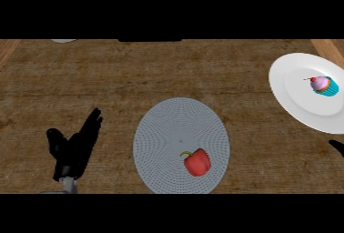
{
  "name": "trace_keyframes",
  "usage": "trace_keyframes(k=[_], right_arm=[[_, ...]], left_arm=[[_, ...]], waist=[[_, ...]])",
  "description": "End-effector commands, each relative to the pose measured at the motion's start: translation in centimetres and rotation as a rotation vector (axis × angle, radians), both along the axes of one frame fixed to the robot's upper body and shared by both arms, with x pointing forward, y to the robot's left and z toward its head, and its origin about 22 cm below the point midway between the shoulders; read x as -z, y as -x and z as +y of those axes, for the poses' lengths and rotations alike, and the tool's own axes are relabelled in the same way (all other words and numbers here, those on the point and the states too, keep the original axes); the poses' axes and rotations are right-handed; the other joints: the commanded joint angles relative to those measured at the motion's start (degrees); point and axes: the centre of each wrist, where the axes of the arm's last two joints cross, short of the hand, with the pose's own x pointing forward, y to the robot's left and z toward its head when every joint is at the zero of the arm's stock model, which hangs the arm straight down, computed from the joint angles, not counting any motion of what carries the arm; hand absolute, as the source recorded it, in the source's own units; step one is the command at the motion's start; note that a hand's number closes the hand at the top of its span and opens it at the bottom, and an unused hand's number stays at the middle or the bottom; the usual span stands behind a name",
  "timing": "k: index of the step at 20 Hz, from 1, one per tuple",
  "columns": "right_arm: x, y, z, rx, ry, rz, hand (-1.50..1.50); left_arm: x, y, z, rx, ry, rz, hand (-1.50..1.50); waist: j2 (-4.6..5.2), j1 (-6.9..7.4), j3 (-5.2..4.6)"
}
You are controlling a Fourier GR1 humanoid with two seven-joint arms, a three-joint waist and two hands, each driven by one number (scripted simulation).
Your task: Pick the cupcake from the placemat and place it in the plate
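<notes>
The cupcake (325,86) lies on the white plate (299,102) at the right side of the counter (134,77). It has pink frosting, a blue wrapper and a small red cherry, and it seems to be tipped on its side, though it is small in the view and this is hard to judge. No hand touches it.

The left hand (73,148) shows at the lower left, well apart from the plate and on the far side of the placemat (168,136) from the cupcake. Its fingers (91,123) are straight and point up the view, lying close together, with the thumb (55,136) set off to the left. It holds nothing.

Only a small dark tip of the right hand (337,147) shows at the right edge, just below the plate's lower rim. It is near the plate but clear of the cupcake, which sits higher up on the plate. Too little of this hand is in view to tell how its fingers stand.

The grey oval placemat lies in the middle of the counter, between the left hand and the plate. A red pepper (197,162) with a green stem rests on its lower right part.
</notes>
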Motion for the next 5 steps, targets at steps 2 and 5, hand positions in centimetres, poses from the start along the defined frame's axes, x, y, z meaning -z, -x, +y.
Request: trace_keyframes(k=[2,5], right_arm=[[0.7,3.9,1.2,0.004,0.004,0.028,-1.50],[-0.5,3.9,3.3,0.017,0.024,0.032,-1.50]], left_arm=[[2.6,0.4,-1.1,0.000,-0.005,0.069,0.00],[1.5,0.6,0.1,-0.003,0.003,0.071,0.00]], waist=[[0.54,0.26,-0.23],[0.52,0.44,-0.23]])
